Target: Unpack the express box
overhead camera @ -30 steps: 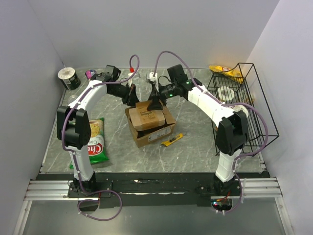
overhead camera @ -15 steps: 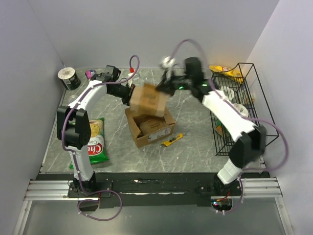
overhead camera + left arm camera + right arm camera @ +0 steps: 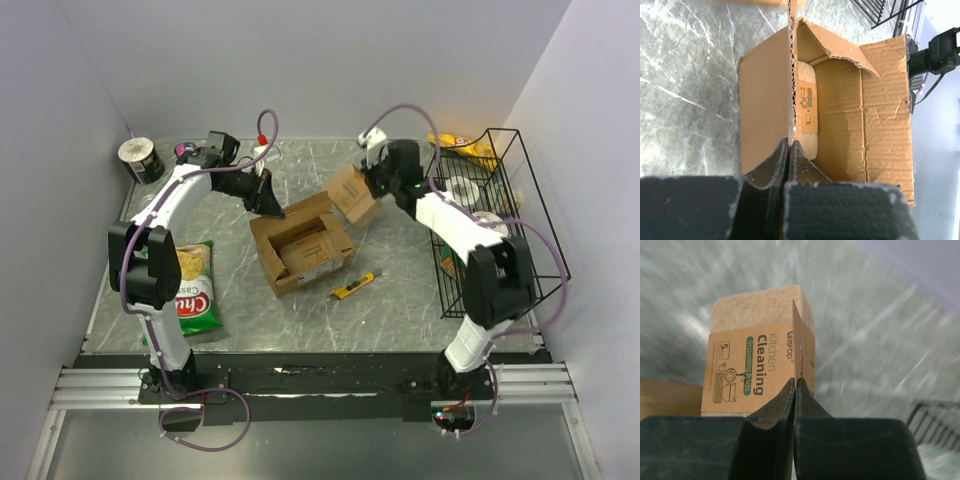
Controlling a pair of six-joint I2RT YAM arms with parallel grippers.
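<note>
One express box [image 3: 292, 218], pinched by left gripper [image 3: 788, 145]; two packs: pad pack [image 3: 760, 365] clamped in right gripper [image 3: 795, 385], second pack [image 3: 807, 107] seen inside; one knife [image 3: 352, 287] alongside.

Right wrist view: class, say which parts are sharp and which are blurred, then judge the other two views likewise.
Right wrist view: the scouring-pad pack is crisp, its print legible, while the table behind smears into streaks. Left wrist view: the express box is sharp; the near fingers show little detail. Top external view: even light, the right arm and its pack blurred, the rest sharp.
</note>
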